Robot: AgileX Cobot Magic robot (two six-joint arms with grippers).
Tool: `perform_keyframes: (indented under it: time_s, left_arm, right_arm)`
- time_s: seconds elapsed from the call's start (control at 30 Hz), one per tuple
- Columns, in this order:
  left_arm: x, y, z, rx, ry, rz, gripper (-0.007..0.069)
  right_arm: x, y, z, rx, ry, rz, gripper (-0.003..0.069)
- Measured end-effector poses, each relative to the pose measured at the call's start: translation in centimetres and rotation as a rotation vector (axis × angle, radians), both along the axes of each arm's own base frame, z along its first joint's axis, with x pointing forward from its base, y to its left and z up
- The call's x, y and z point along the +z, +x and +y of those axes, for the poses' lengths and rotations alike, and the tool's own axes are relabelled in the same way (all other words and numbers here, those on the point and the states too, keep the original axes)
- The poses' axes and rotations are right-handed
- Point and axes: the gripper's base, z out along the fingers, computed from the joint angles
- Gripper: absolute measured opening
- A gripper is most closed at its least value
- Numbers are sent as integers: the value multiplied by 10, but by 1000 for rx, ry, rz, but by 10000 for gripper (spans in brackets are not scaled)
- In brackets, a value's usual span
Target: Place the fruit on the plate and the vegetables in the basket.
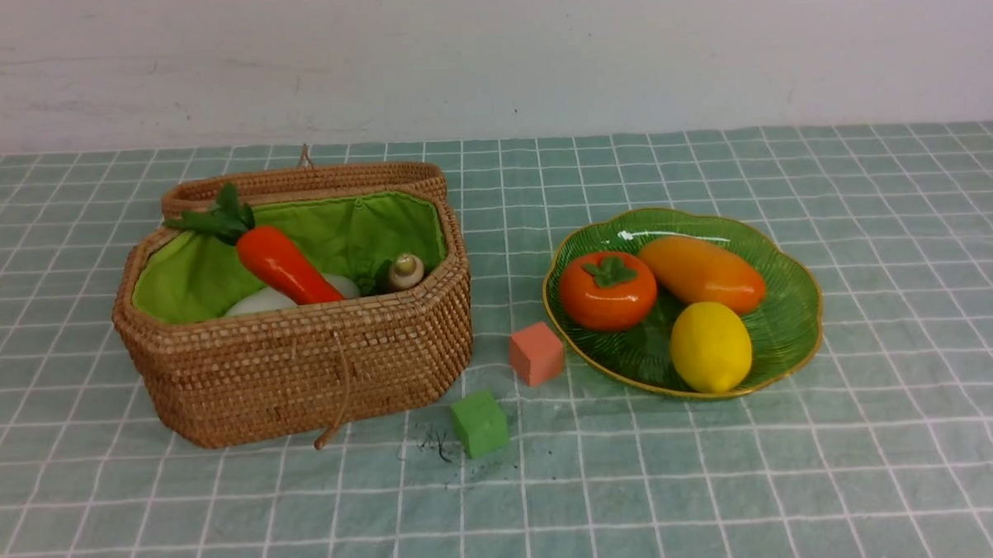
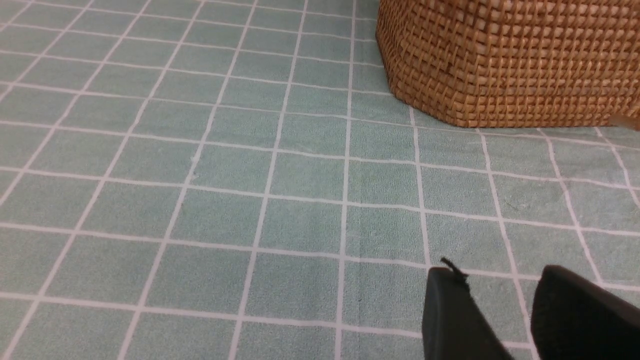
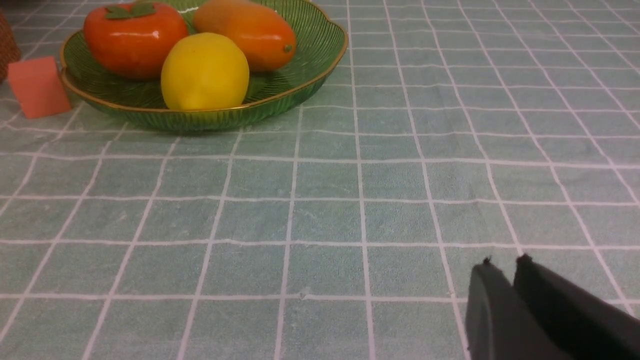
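Green checked cloth [image 1: 718,486] covered my table under a pale wall. My left gripper [image 2: 500,280] hung over bare cloth with its fingers apart and empty; my right gripper [image 3: 505,267] had its fingers nearly together, only a slit between, holding nothing. Outward, the plate [image 1: 795,318] sat at three o'clock carrying the persimmon [image 1: 607,290], mango [image 1: 701,273] and lemon [image 1: 710,347]. At nine o'clock the basket [image 1: 301,368] stood open, holding the carrot [image 1: 285,266] and radish [image 1: 262,302]. Pink cube [image 1: 536,353] and green cube [image 1: 479,424] lay between.
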Motion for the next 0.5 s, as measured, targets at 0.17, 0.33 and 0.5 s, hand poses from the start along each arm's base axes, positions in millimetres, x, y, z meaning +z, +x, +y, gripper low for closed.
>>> perform_keyframes:
  time_s: [0.17,0.33,0.5]
  left_arm:
    - [0,0,0,0,0,0,239]
    - [0,0,0,0,0,0,239]
    - [0,0,0,0,0,0,239]
  right_arm:
    - [0,0,0,0,0,0,83]
    - [0,0,0,0,0,0,89]
    - [0,0,0,0,0,0,95]
